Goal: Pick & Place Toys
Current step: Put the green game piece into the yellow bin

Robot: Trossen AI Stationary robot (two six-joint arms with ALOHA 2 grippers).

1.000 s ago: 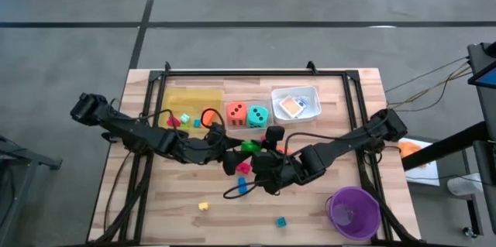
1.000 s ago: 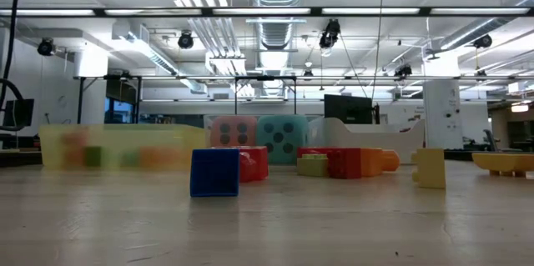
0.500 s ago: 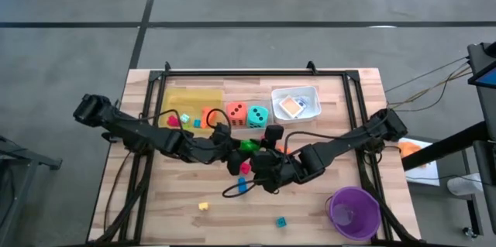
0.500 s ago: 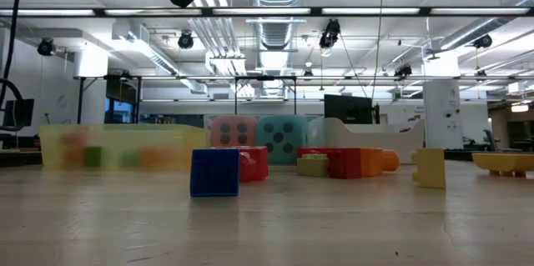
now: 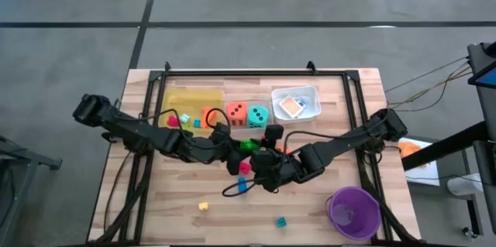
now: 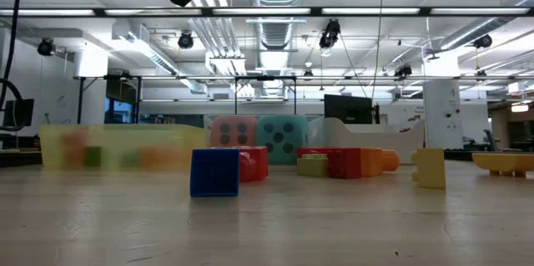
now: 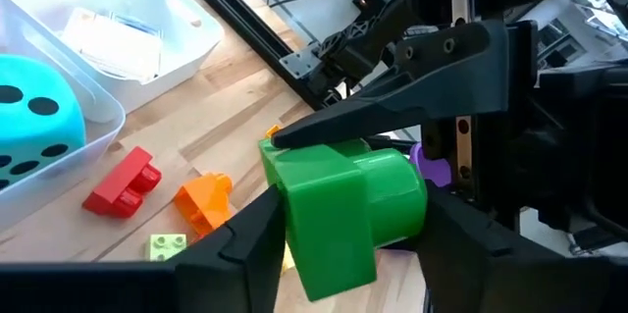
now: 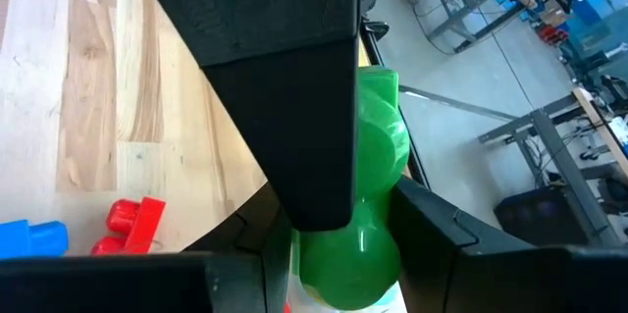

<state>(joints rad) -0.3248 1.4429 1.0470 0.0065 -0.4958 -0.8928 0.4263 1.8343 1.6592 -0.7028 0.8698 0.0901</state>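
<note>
Closing on the green block [image 7: 343,210] from both sides, the left gripper [image 7: 339,244] has its fingers against it, while the right gripper [image 8: 329,230] is clamped on the same piece; the handover hangs above mid-table [image 5: 178,193]. My advice: seat the left grip before the right lets go.

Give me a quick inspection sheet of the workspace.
Surface: wooden table, black rails at its edges.
Job's things: green block held in the air between both arms; dice, loose blocks about.
Clutter: purple cup, white tray with cards.
Grippers: right gripper shut on the block; left gripper around it, fingers on either side.
Cables: black loops on the arms.
Surroundings: grey floor; black stand with cables at the right.
</note>
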